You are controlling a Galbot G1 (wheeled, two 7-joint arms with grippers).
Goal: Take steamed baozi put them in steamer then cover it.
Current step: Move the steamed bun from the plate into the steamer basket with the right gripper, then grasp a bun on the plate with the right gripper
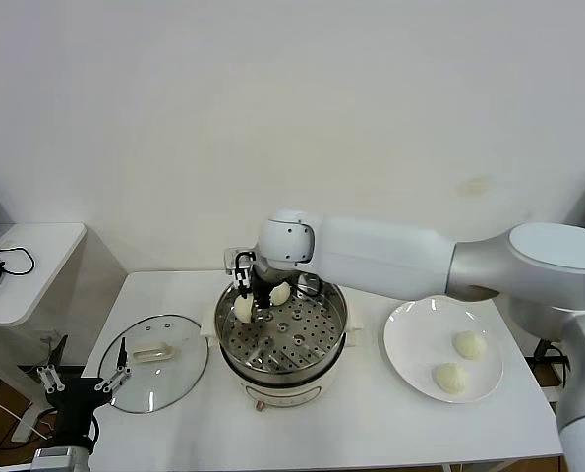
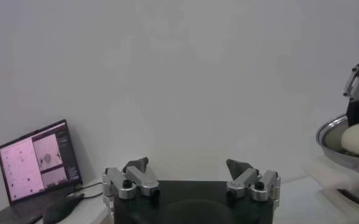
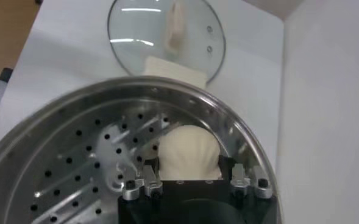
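Note:
The steamer [image 1: 302,346] stands mid-table. My right gripper [image 1: 244,293] reaches into its left rear and is shut on a baozi [image 1: 243,309] that sits low against the perforated tray. In the right wrist view the bun [image 3: 188,151] lies between the fingers [image 3: 152,173], close to the pot wall [image 3: 246,152]. A second baozi [image 1: 280,293] lies in the tray beside it. Two more baozi [image 1: 469,344] [image 1: 451,378] sit on the white plate [image 1: 405,339]. The glass cover [image 1: 154,376] lies flat on the table to the left of the pot. My left gripper [image 1: 81,379] is parked open, low at the left.
A side table [image 1: 36,246] with cables stands at the far left, and a laptop [image 2: 36,159] shows in the left wrist view. The cover [image 3: 167,36] lies just beyond the pot's cream side handle [image 3: 173,67]. A white wall is behind the table.

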